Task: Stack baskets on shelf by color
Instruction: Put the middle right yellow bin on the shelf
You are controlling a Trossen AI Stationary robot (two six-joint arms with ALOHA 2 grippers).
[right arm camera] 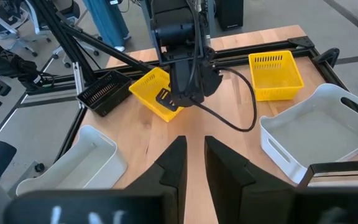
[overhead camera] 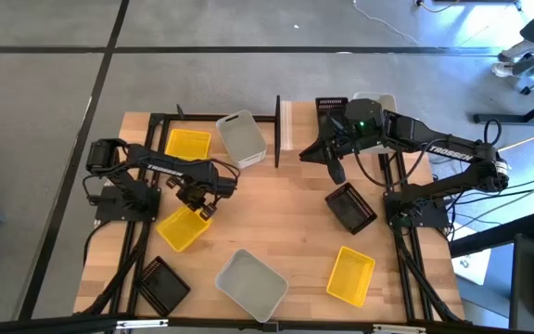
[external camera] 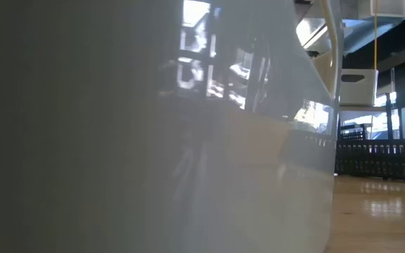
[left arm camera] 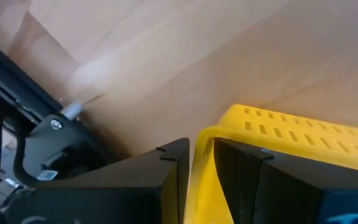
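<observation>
My left gripper [overhead camera: 199, 202] [left arm camera: 201, 146] is down at a yellow basket [overhead camera: 182, 230] [right arm camera: 148, 90] on the table's left side and is open around its wall. My right gripper [overhead camera: 334, 169] [right arm camera: 195, 155] hovers over bare wood right of the middle, holding nothing, with a narrow gap between its fingers. The shelf [overhead camera: 286, 125] runs along the table's far edge, with a black post [overhead camera: 277, 130] upright. At the shelf are a yellow basket [overhead camera: 188, 144], a whitish basket [overhead camera: 241, 137], a black basket [overhead camera: 332, 107] and another whitish basket [overhead camera: 375, 98]. My left gripper is astride one side wall of the yellow basket near a corner [left arm camera: 205, 155], not yet gripping it, with one finger inside the basket and one outside. The fingers come from above, pointing down. In the right wrist view the basket looks tilted; whether it is clear of the table, I cannot tell.
On the table lie a black basket [overhead camera: 350, 206], a yellow basket [overhead camera: 350, 276], a whitish basket [overhead camera: 250, 283] and a black basket [overhead camera: 162, 283] near the left near corner. A whitish basket's wall [external camera: 153, 140] fills most of the low view. Black frame rails line both sides.
</observation>
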